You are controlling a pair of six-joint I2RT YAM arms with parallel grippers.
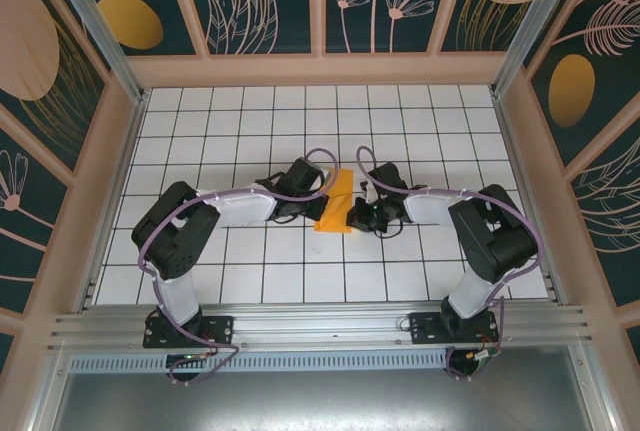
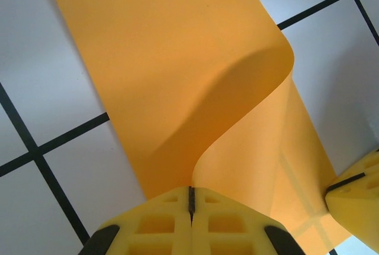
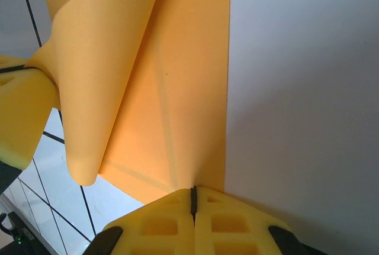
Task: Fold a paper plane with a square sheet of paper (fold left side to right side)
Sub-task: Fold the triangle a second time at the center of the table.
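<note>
Centrally on the white tiled table [image 1: 200, 141], the square sheet of paper [image 1: 338, 203] lies between the two arms as a narrow orange strip. Its long axis runs away from the bases, leaning slightly right.

The left gripper [image 2: 190, 200] is closed, jaws together, pinching the raised left edge of the sheet [image 2: 177, 60]. That edge curls upward and over in a soft, uncreased loop.

The right gripper [image 3: 192, 200] is likewise closed, with its tips at the near edge of the flat right-hand portion [image 3: 183, 60], close to the straight right border. Whether it clamps that edge or merely presses it to the table cannot be told. The table's grid lines [image 3: 167, 119] show faintly through the flat layer.

Critical relation: the free flap sits on the left gripper's side and the target edge lies to its right, just beside the right gripper. The fold therefore appears to call for the left arm to carry its edge rightward, across the long axis, while the right tips anchor the layer beneath.
</note>
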